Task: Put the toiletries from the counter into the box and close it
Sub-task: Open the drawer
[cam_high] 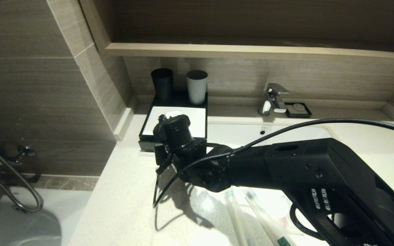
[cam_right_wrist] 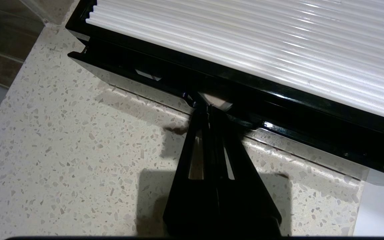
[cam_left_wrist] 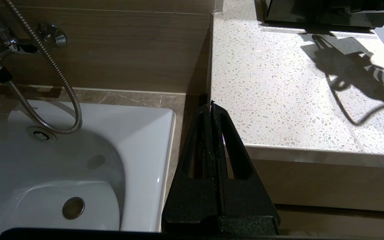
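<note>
The box (cam_high: 195, 118) sits at the back left of the counter (cam_high: 128, 191), a low black case with a white panel. My right arm (cam_high: 286, 171) reaches across to its front. In the right wrist view the right gripper (cam_right_wrist: 208, 106) is shut, its tips against the notch in the middle of the black drawer front (cam_right_wrist: 312, 136) under the ribbed white panel (cam_right_wrist: 245, 33). Nothing is between the fingers. Two long clear toiletries packets (cam_high: 238, 218) (cam_high: 263, 213) lie on the counter near me, partly hidden under the arm. The left gripper (cam_left_wrist: 211, 105) hangs shut beside the counter's left edge.
A black cup (cam_high: 162, 83) and a grey cup (cam_high: 197, 86) stand on the back of the box. The white basin (cam_high: 238, 131), a chrome tap (cam_high: 274, 99) and a black soap dish (cam_high: 298, 110) lie to the right. A bathtub (cam_left_wrist: 62, 166) lies below the counter's left edge.
</note>
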Available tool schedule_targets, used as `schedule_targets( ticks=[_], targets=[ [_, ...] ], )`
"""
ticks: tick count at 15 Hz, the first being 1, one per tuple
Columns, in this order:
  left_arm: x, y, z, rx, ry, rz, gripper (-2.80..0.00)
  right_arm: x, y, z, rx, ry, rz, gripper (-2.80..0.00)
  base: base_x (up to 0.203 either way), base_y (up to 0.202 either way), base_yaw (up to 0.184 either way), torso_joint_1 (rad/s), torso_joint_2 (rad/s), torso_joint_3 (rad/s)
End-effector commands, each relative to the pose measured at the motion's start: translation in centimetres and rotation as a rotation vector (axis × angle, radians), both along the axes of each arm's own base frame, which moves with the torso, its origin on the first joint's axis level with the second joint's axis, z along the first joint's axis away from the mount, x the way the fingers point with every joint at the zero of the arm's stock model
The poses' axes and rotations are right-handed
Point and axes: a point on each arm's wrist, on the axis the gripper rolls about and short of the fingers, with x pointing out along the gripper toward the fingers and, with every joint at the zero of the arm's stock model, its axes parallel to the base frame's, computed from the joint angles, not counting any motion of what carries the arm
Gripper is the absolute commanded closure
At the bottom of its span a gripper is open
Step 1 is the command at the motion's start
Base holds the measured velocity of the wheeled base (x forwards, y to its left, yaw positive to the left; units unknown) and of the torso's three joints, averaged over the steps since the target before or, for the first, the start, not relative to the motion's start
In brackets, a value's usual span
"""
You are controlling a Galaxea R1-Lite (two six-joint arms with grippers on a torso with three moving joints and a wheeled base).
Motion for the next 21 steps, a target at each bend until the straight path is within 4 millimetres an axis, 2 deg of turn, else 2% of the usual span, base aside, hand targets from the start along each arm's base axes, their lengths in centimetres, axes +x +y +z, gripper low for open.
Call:
schedule_targets(
  ticks=[1,21],
  targets=[
    [0.00,0.00,0.00,0.000,0.000,0.000,0.00,0.02,0.06,0.04,-0.001,-0.005,-0.002,0.00,0.000,0.000,0.000,0.000,0.00,0.000],
    [0.00,0.00,0.00,0.000,0.000,0.001,0.00,0.77,0.27,-0.74,-0.038,-0.057,-0.029,0.00,0.000,0.000,0.000,0.000,0.00,0.000]
  ],
)
